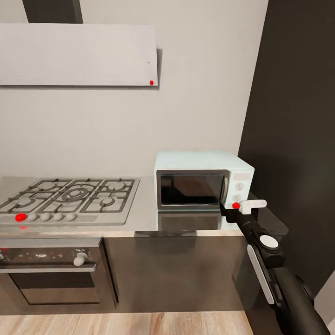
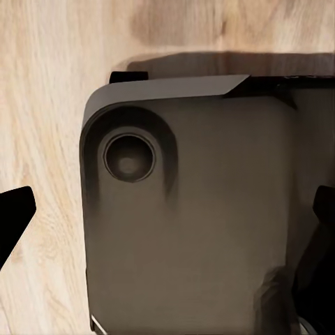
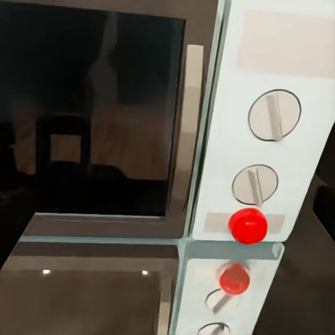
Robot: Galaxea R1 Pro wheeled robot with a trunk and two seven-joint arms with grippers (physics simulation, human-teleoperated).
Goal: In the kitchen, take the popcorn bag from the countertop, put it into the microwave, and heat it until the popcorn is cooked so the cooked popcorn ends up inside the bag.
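- Reaching toward the microwave (image 1: pixel 203 178), the right hand (image 1: pixel 249 206) sits at the lower right corner of the front, just beside the round red light (image 1: pixel 236 205) below the two white knobs (image 1: pixel 238 191).
- Right hand state: black fingers (image 1: pixel 253 204) point at the microwave beside the light; whether they are spread or closed cannot be told from the head view, and nothing is seen held.
- Key relation: the control panel (image 3: pixel 272 118) lies straight ahead of the right hand; in the right wrist view the red light (image 3: pixel 248 225) is close in front, with both knobs above it. The right arm is clearly the nearer one.
- Door (image 1: pixel 191 189): dark glass, standing shut, to the left of the panel as the head camera sees it. The bag cannot be made out behind the glass.
- Judgement: the position suits pressing the light or turning a knob; a small sideways error would land on the door frame instead.
- Left hand: the left wrist view looks down at the robot base (image 2: pixel 195 209) over the plank floor (image 2: pixel 49 105). A dark fingertip (image 2: pixel 14 213) shows at each edge of that view, wide apart, with nothing between them.
- Tabletop (image 1: pixel 144 214): grey, glossy, mirroring the microwave front; a gas hob (image 1: pixel 70 195) is set in well to the left, with an oven (image 1: pixel 51 274) below it.
- Room: pale grey wall, an extractor hood (image 1: pixel 77 53) above the hob, a tall dark unit (image 1: pixel 298 116) just right of the microwave.
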